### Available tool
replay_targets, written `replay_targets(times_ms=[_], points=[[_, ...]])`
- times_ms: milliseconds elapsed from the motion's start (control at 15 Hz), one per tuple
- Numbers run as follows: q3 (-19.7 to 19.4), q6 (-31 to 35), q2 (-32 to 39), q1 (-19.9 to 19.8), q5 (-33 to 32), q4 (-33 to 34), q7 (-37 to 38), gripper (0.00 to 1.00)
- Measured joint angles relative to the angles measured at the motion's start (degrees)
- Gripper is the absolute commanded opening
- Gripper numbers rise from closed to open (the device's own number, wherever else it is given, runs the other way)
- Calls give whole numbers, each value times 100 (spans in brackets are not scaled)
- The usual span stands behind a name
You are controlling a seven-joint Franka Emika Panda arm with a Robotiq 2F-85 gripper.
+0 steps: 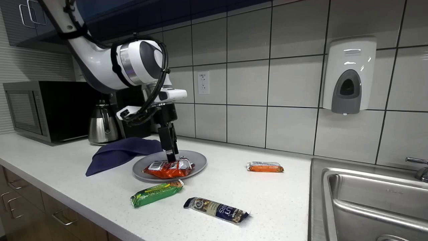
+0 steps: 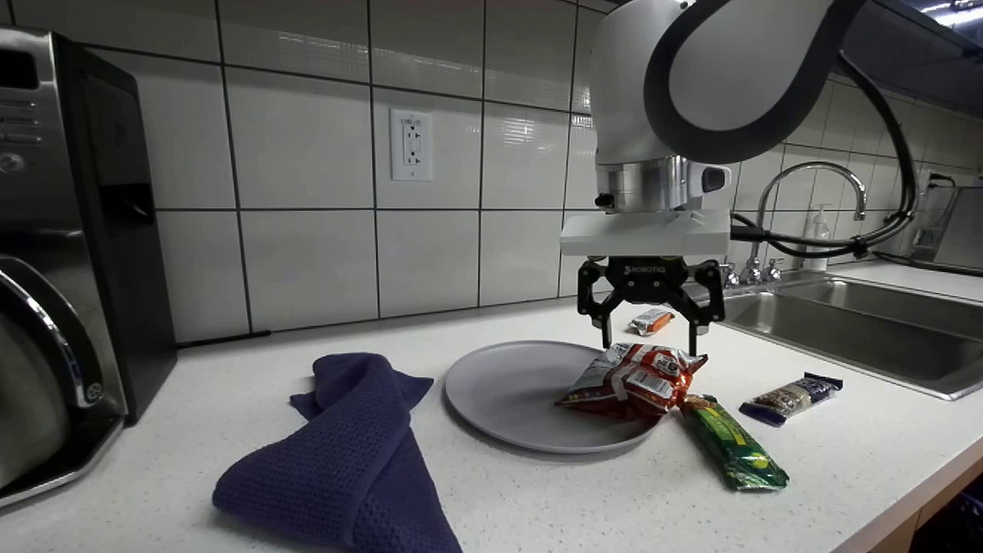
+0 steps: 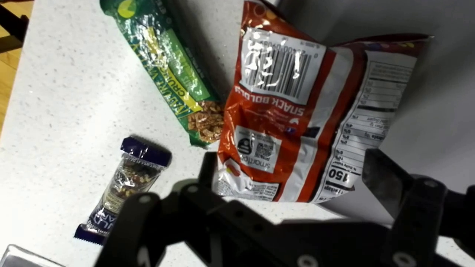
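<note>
I see the red foil snack bag with silver-white stripes [image 3: 289,122] lying on the round matte-grey plate [image 2: 507,392], covering part of its rim. My black two-finger gripper [image 2: 650,349] is right above with its jaws spread wide, a finger at either side of the bag's lower end in the wrist view, holding nothing; whether the tips brush the foil I can't tell. Crowding the bag most is a glossy green-wrapped granola bar [image 1: 157,193], just beside the plate on the speckled white counter [image 1: 274,197]. Towards the stainless-steel sink [image 1: 378,189] I have a navy-ended nut bar [image 1: 216,210] and, near the tiled wall [image 1: 247,124], an orange-and-silver packet [image 1: 265,167]. A rumpled dark-blue textured cloth [image 2: 345,468] lies beside the plate, on the side away from the sink. The bag is barcode-side up, its print upside down in my wrist view, its slightly longer axis running along the counter. The plate carries just the bag; I can't see into the steel carafe [image 1: 103,127] beyond the cloth.
</note>
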Motion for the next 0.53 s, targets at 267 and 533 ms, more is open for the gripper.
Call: replay_targets(times_ms=[267, 533], points=[[10, 42, 4, 0, 0, 0, -28, 100], [66, 74, 50, 0, 1, 15, -81, 100]])
